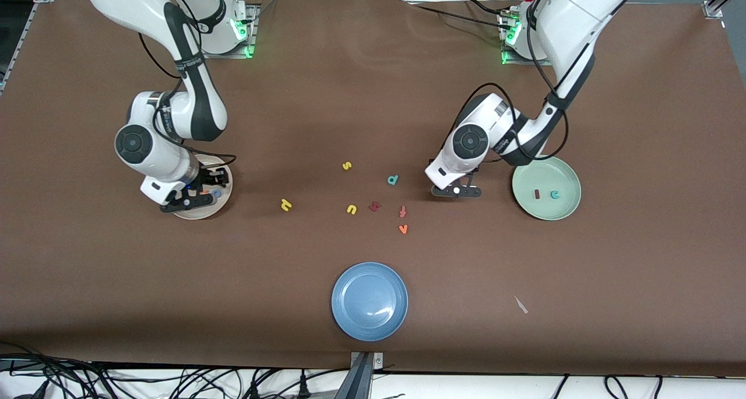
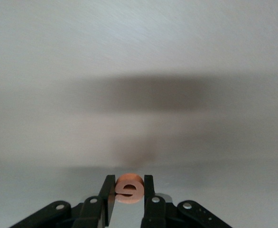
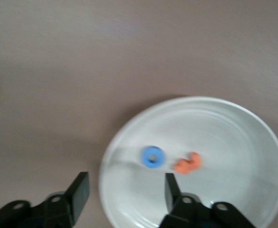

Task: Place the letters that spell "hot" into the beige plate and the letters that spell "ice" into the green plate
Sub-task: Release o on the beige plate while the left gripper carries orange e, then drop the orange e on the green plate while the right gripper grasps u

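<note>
My left gripper [image 2: 129, 183] is shut on the orange "e" [image 2: 129, 188]. In the front view the left gripper [image 1: 457, 190] hangs low over bare table beside the green plate [image 1: 548, 212], which holds the dark red "i" [image 1: 537, 194] and teal "c" [image 1: 555, 194]. My right gripper [image 3: 125, 183] stands open with nothing in it over the beige plate [image 3: 224, 133]. In that plate lie the blue "o" [image 3: 153, 156] and orange "t" [image 3: 188, 163]. The front view shows the right gripper [image 1: 201, 195] over the beige plate [image 1: 201, 214]. The yellow "h" [image 1: 285, 204] lies on the table.
Loose letters lie mid-table: a yellow "s" [image 1: 347, 166], a yellow arch [image 1: 351, 209], a teal "d" [image 1: 393, 180], an angular dark red letter [image 1: 375, 206], a pinkish-red letter [image 1: 402, 211] and an orange "v" [image 1: 403, 229]. A blue plate [image 1: 369, 300] sits nearest the camera.
</note>
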Robot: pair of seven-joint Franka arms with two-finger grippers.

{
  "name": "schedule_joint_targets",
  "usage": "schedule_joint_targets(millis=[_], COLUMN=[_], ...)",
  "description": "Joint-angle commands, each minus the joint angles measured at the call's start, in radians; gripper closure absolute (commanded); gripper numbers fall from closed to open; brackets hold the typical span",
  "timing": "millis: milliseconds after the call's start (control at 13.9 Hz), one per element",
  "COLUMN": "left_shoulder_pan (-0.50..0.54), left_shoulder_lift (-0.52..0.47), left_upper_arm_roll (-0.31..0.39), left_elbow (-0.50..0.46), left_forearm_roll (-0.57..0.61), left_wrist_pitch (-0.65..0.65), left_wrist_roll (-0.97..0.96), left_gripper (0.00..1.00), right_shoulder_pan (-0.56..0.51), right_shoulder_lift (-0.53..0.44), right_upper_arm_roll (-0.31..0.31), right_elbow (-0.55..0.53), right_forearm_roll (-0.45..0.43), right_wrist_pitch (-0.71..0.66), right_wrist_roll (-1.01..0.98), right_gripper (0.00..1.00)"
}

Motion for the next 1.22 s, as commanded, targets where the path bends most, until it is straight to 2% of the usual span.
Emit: schedule_joint_targets(millis=[0,288,576,720,792,864,936,1152], left_shoulder_pan=[0.085,0.215,0.316,0.324,0.33,0.337,0.338,0.337], left_shoulder_lift=[-0.063,-0.06,-0.048,-0.042,-0.04,-0.037,-0.039,-0.068], left_upper_arm_roll=[-0.001,0.002,0.003,0.003,0.003,0.003,0.002,-0.003], left_elbow=[0.075,0.064,0.008,-0.011,-0.012,-0.011,-0.005,0.033], left_forearm_roll=[-0.013,-0.013,-0.01,0.038,0.052,0.052,0.053,0.052], left_wrist_pitch=[-0.188,-0.214,-0.21,-0.207,-0.207,-0.207,-0.211,-0.251], left_wrist_roll=[0.184,0.373,0.483,0.483,0.481,0.481,0.481,0.483], left_gripper=[0.91,0.89,0.85,0.81,0.7,0.26,0.0,0.0], right_shoulder_pan=[0.01,0.01,0.013,0.019,0.019,0.019,0.021,0.019], right_shoulder_lift=[0.001,0.058,0.119,0.147,0.161,0.178,0.188,0.219], right_upper_arm_roll=[0.076,0.169,0.183,0.192,0.196,0.196,0.201,0.216], right_elbow=[0.054,0.117,0.121,0.14,0.159,0.178,0.192,0.203], right_forearm_roll=[0.015,0.008,0.006,0.005,0.006,0.006,0.005,0.005], right_wrist_pitch=[-0.042,-0.032,0.082,0.118,0.12,0.12,0.12,0.159], right_wrist_roll=[-0.009,-0.061,-0.149,-0.152,-0.164,-0.173,-0.177,-0.189], right_gripper=[0.0,0.0,0.0,0.0,0.0,0.0,0.0,0.01])
